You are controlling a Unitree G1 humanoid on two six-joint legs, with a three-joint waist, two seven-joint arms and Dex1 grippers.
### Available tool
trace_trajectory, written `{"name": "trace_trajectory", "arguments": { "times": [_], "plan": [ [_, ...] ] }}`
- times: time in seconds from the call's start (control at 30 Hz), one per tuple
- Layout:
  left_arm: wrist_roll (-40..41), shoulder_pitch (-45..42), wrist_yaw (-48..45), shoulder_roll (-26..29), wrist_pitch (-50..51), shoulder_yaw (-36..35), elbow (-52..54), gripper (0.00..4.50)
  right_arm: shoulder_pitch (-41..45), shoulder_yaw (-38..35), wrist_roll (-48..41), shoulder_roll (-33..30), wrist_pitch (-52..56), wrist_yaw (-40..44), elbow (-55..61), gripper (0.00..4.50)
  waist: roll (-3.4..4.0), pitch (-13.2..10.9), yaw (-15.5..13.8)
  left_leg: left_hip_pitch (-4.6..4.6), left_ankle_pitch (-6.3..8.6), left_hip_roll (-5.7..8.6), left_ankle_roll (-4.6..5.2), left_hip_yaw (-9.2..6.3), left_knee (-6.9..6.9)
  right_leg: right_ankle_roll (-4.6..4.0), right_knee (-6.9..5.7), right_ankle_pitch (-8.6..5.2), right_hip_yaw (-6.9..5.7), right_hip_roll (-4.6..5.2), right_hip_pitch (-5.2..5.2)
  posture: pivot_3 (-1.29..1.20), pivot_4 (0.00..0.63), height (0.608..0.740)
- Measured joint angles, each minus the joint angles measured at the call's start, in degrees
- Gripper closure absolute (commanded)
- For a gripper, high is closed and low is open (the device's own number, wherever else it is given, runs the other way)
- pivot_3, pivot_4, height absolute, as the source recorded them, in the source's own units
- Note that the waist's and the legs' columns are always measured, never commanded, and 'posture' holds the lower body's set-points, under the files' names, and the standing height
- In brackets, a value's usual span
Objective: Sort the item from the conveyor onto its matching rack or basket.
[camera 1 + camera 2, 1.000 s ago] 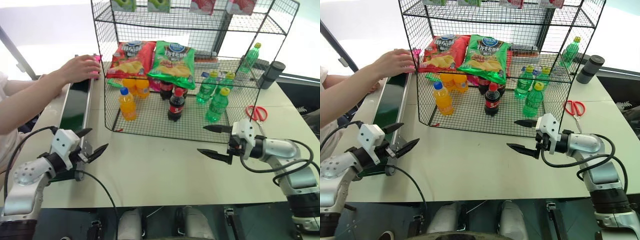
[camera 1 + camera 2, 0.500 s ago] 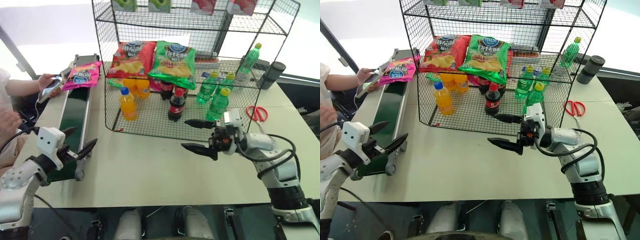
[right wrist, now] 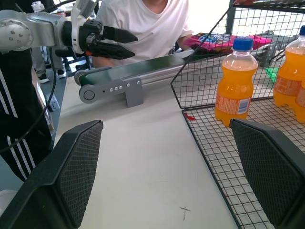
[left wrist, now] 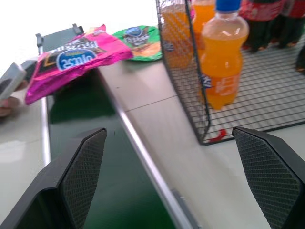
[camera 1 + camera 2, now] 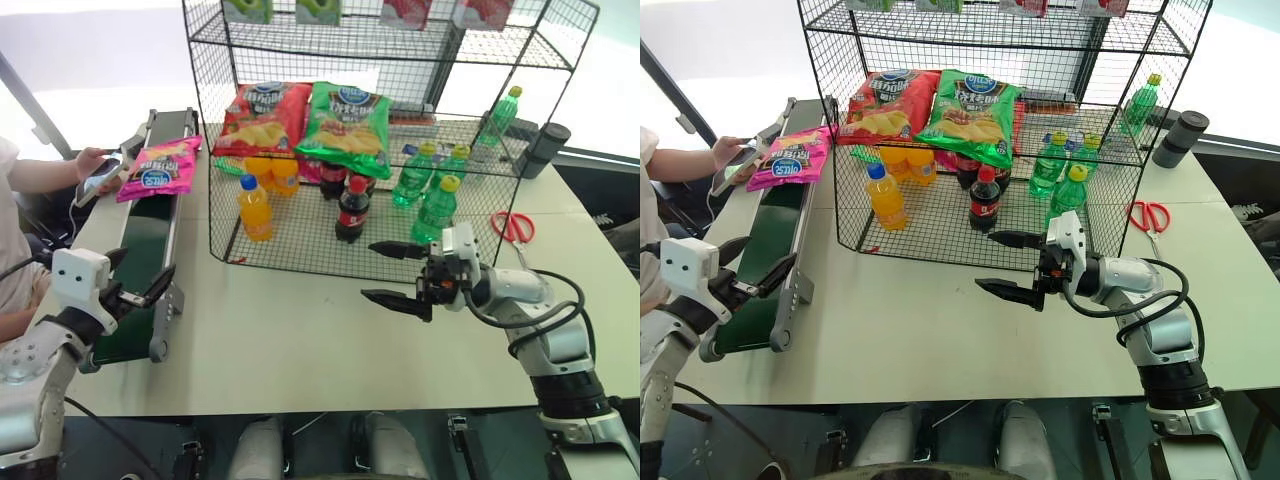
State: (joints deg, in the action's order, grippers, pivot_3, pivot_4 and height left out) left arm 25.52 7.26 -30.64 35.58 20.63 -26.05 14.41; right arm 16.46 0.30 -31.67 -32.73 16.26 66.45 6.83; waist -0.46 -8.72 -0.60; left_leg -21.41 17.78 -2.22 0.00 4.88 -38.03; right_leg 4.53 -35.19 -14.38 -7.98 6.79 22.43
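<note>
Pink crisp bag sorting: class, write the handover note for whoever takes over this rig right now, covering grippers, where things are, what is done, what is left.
Left gripper: open, empty, over the conveyor's near end.
Right gripper: open, empty, in front of the wire rack.
Pink crisp bag: lying at the conveyor's far end, untouched.
Done: nothing sorted yet.
Left: pick the bag off the belt and place it on the rack, probably on the tier with the red crisp bag and green crisp bag.

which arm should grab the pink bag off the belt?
Left. The left gripper hangs open over the belt's near end, in line with the pink bag at its far end. The right gripper is open before the rack.
</note>
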Motion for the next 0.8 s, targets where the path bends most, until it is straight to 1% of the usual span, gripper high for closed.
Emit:
{"name": "trace_trajectory", "arguments": {
  "times": [0.1,0.17,0.27,0.37,0.47,0.53,0.67,0.8],
  "plan": [
    [1.8,-2.0,5.4,-0.3,10.3,-0.1,0.6,0.00,-0.1,0.0,0.1,0.0,0.0,0.0,-0.1,0.07,-0.01,0.0,-0.1,0.00,0.00,0.00,0.00,-0.02,0.00,0.00,-0.01,0.00,0.00,0.00,-0.01,0.00,0.150,0.740],
    [5.7,-4.6,8.0,-0.9,17.2,-1.1,1.4,0.00,-0.1,0.0,0.1,0.0,0.0,-0.1,-0.1,0.07,-0.03,0.0,-0.2,-0.01,-0.01,0.00,-0.01,-0.05,-0.01,0.01,-0.01,0.00,0.00,0.00,-0.03,0.00,0.150,0.740],
    [10.5,-7.6,9.3,-3.8,18.4,-3.4,4.6,0.00,-0.1,0.0,0.1,0.0,0.0,-0.2,-0.1,0.07,-0.07,0.0,-0.1,-0.02,-0.01,0.02,-0.02,-0.04,-0.02,0.01,0.02,0.00,0.00,0.02,-0.04,0.00,0.150,0.740],
    [8.2,-6.8,8.3,-3.2,13.6,-2.6,8.5,0.00,-0.3,0.0,0.3,-0.1,-0.1,-0.3,-0.1,0.07,-0.07,0.0,0.1,0.01,-0.13,0.02,-0.23,0.00,0.02,0.00,0.01,0.00,0.01,-0.01,-0.02,0.00,0.150,0.740],
    [5.6,-4.6,6.1,-1.3,9.4,-2.5,8.8,0.00,-0.5,0.0,1.1,-0.3,-0.4,-0.2,-0.1,0.07,-0.05,0.0,0.3,0.02,-0.08,0.00,-0.14,-0.01,0.03,-0.01,-0.01,0.00,0.01,-0.04,0.01,0.00,0.150,0.740],
    [2.3,-2.2,4.5,0.2,5.7,-2.5,7.9,0.00,-0.5,0.0,1.2,-0.3,-0.4,-0.2,-0.2,0.07,-0.05,0.0,0.3,0.02,-0.08,-0.01,-0.14,-0.01,0.03,-0.02,-0.01,-0.01,0.01,-0.04,0.02,0.00,0.150,0.740],
    [-6.1,2.6,2.4,4.1,-2.3,-2.4,5.2,0.00,-0.5,0.0,1.4,-0.3,-0.4,-0.1,-0.3,0.07,-0.02,0.0,0.1,-0.02,-0.05,0.00,-0.09,0.01,0.03,-0.03,0.03,-0.01,0.01,-0.01,0.07,0.00,0.150,0.740],
    [-21.0,11.0,2.2,9.9,-20.0,-2.2,-0.1,0.00,-0.3,0.4,1.6,-0.3,-0.3,0.1,-0.2,0.07,-0.05,0.0,0.0,-0.05,-0.03,-0.02,-0.07,0.04,0.10,-0.05,0.07,-0.02,0.01,0.00,0.23,0.00,0.150,0.740]
  ]
}}
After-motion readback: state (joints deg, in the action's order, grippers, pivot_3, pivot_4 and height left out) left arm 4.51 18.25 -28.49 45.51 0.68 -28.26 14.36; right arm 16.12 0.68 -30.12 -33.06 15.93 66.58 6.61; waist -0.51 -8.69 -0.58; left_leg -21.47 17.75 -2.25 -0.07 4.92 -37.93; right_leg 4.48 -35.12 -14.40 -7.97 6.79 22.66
